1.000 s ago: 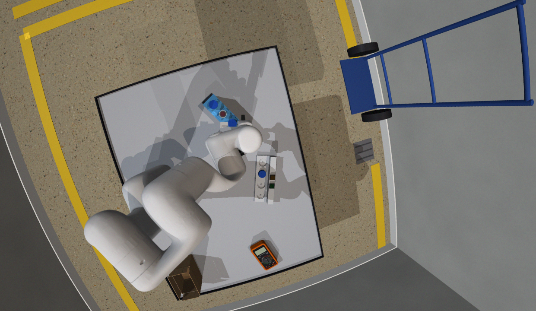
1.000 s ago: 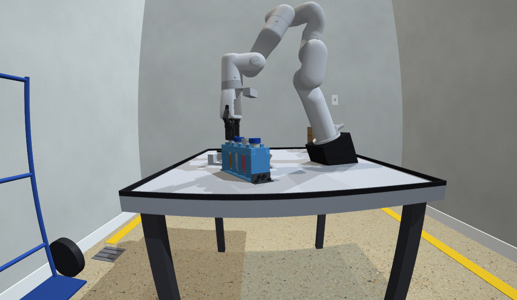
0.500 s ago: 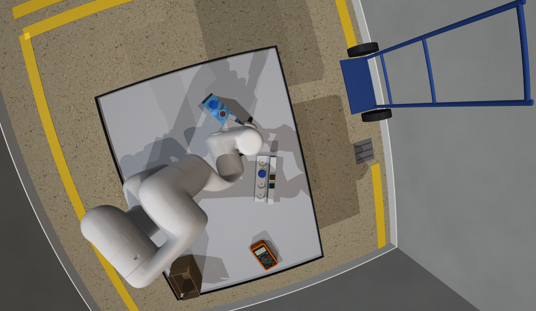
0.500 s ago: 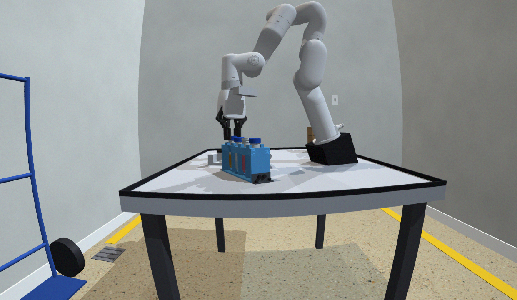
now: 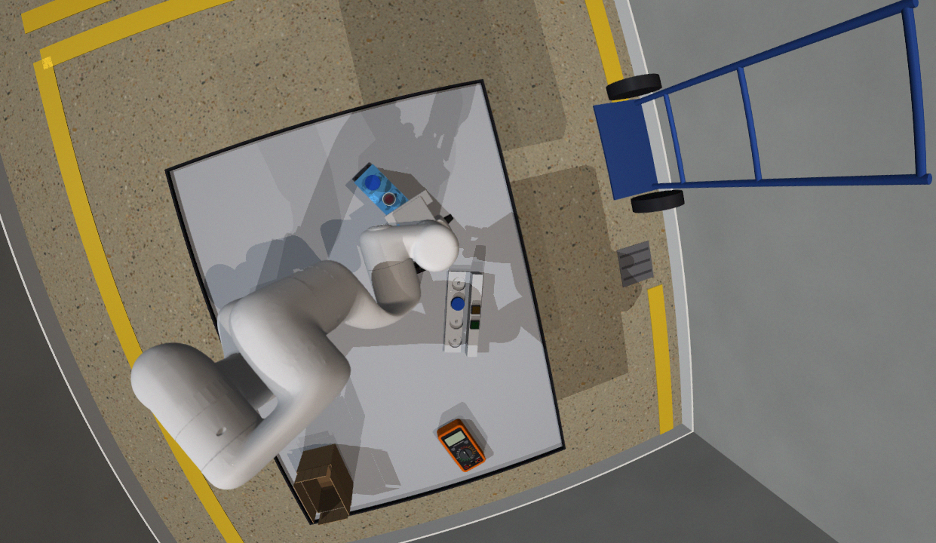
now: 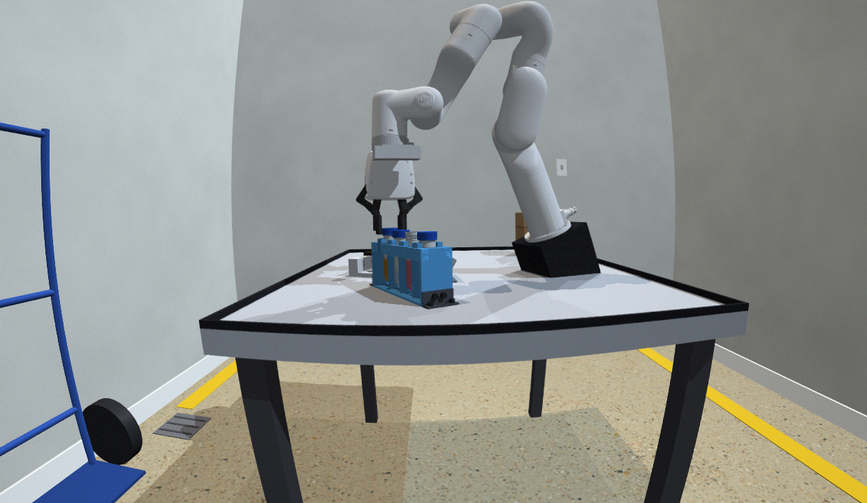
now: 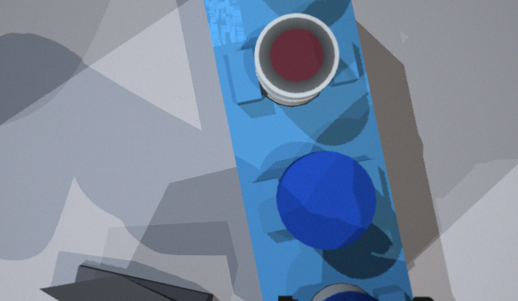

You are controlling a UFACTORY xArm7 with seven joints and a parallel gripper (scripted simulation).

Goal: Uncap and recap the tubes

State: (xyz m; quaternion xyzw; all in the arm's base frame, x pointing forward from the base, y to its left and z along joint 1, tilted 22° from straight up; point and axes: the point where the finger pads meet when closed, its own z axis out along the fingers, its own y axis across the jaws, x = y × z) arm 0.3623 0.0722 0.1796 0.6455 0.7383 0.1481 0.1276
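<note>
Tubes stand in a blue rack [image 6: 423, 275] near the far middle of a grey table [image 6: 548, 312]; seen from the wrist camera, one tube [image 7: 297, 56] is uncapped, its white rim ringing dark red liquid, and the tube beside it wears a blue cap [image 7: 326, 200]; another blue cap [image 7: 347, 296] just shows at the bottom edge of that view; the rack's pale blue top runs up the middle of the wrist view, crossed by overlapping shadows. The gripper [image 6: 390, 219] hangs straight down over the far end of the rack, its black fingers [image 6: 377, 215] partly spread and holding nothing, their tips about level with the cap tops; whether they touch a cap cannot be told from here. From overhead, the white arm [image 5: 288, 317] reaches across the table and hides part of the rack; a white cap tray [image 5: 457, 310] lies to one side, well apart from the rack, with one blue cap [image 5: 457, 303] sitting in a nest; two small dark lamps [image 5: 475, 316] sit beside the nests. An orange meter [image 5: 461, 444] lies near a table edge; a brown box [image 5: 322, 483] sits at a corner; a blue hand truck [image 5: 761, 128] leans by the wall.
</note>
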